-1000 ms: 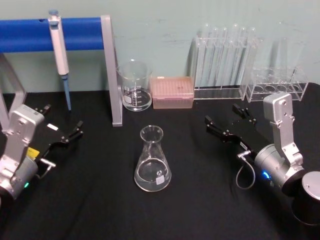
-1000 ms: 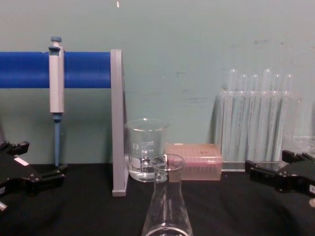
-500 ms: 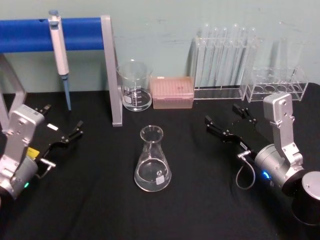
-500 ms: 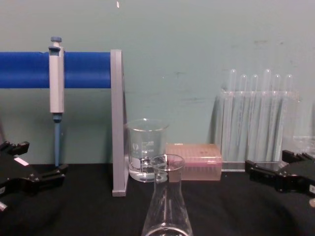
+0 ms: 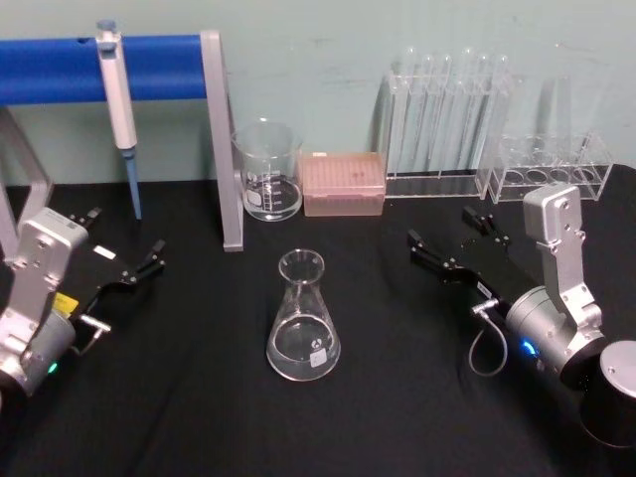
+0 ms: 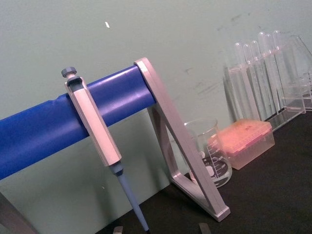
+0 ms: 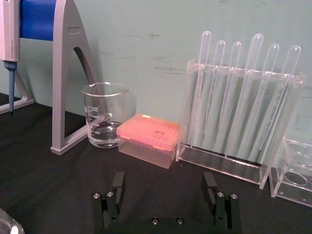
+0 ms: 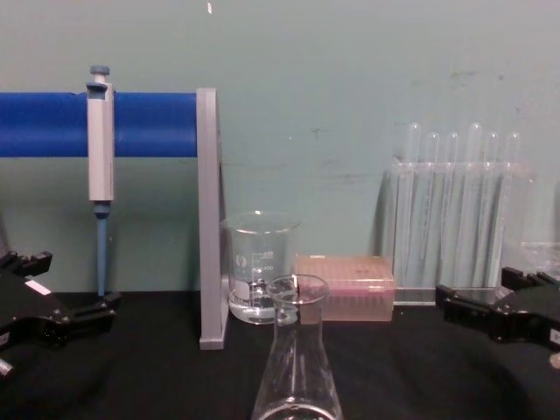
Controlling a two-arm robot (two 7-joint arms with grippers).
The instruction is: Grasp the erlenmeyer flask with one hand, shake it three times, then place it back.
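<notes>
From my station I find the right gripper (image 5: 452,243) low over the worktop (image 5: 397,397) at about 3 o'clock from the erlenmeyer flask (image 5: 303,323), well apart from it. Its jaws stand apart with nothing between them; the right wrist view confirms the two fingers (image 7: 118,183) spread wide over bare black cloth. A grey cable loops beneath its silver wrist housing.

The left gripper (image 5: 124,248) sits at about 9 o'clock from the flask, also well clear, jaws apart and empty, resting low near the worktop edge.

The erlenmeyer flask stands upright on its wide base at the centre of the worktop, untouched by either gripper. A small white marking shows on its lower wall, and a little clear liquid lies in the base. In the chest view its neck and flared rim (image 8: 297,293) rise at the bottom centre.

Beyond the flask, at about 12 o'clock, I note a glass beaker (image 5: 266,171) with printed graduations, and just beside it a pink tip box (image 5: 342,183). At 1 o'clock stands a clear rack of test tubes (image 5: 447,119). At 10 o'clock a pipette (image 5: 117,109) hangs from a blue bar stand (image 5: 159,65).
</notes>
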